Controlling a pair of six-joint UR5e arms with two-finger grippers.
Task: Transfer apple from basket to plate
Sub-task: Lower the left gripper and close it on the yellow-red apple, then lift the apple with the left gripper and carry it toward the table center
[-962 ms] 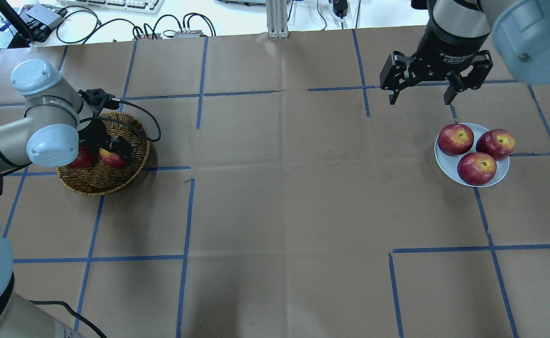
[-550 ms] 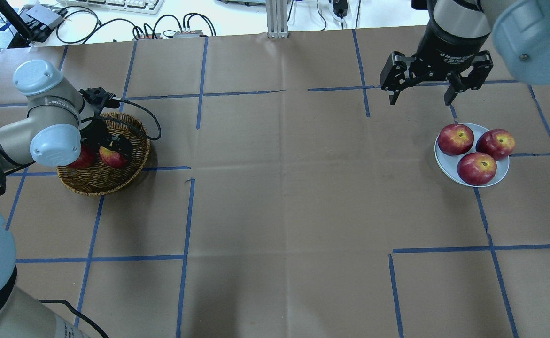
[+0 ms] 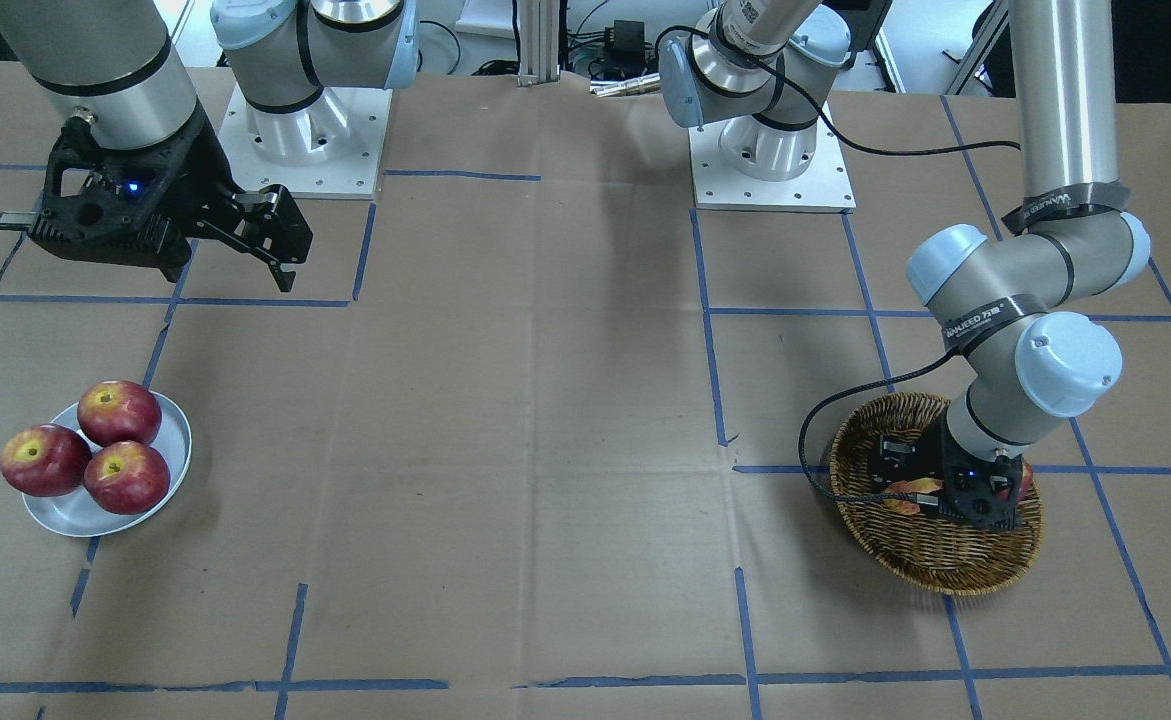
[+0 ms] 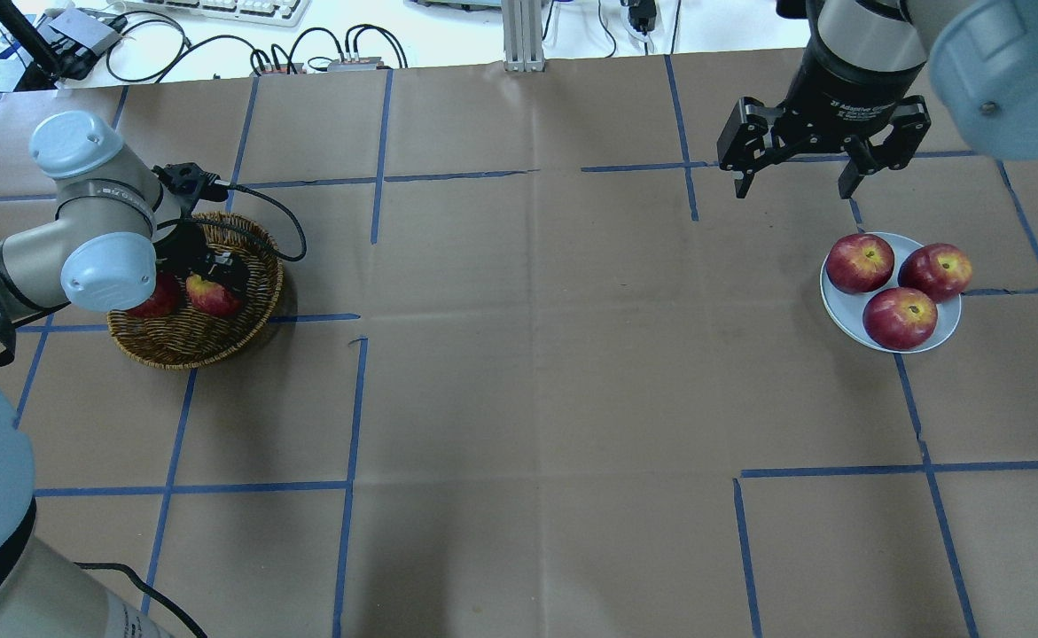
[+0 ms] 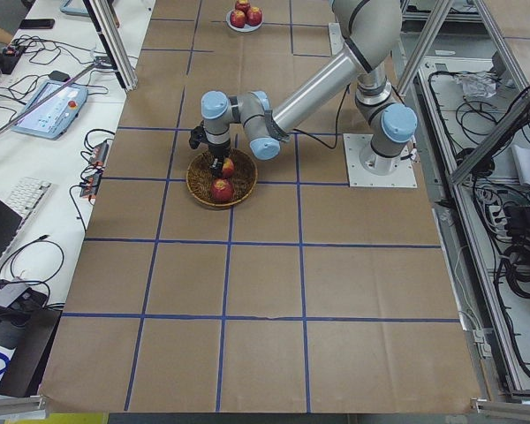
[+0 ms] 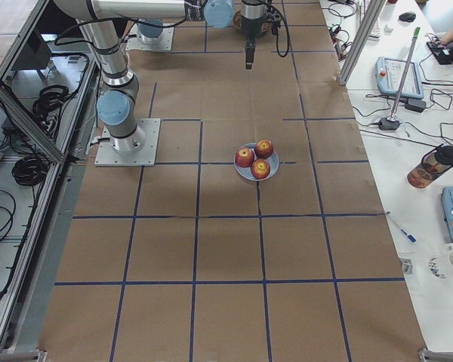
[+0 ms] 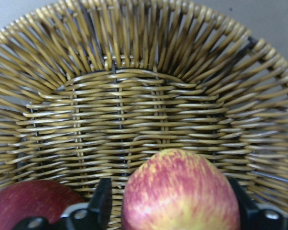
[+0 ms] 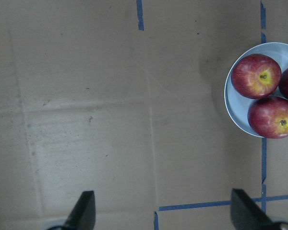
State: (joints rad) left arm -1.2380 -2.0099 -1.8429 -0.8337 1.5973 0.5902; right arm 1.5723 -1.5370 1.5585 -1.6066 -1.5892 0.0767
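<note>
Apple [image 7: 180, 189], pale yellow-orange streaked red, sits between the left gripper [image 7: 172, 211] fingers; clamping cannot be confirmed. Grip firmly, then lift vertically clear of the round brown wicker basket [image 7: 134, 86].

The basket [image 4: 191, 354] is sitting toward the left end of the table [image 4: 527, 354] in the overhead view. The plate [image 4: 846, 310] is sitting toward the right end, well apart from it. The apple [image 4: 211, 295] is lying in the basket, just right of another apple [image 4: 157, 299]. The left gripper [image 7: 172, 211] is reaching down into the basket with its jaws flanking the apple, though contact is hard to judge. Three apples [image 4: 900, 317] are resting on the plate. The right gripper [image 4: 793, 190] is hanging above the table beyond the plate, apart from it.
</note>
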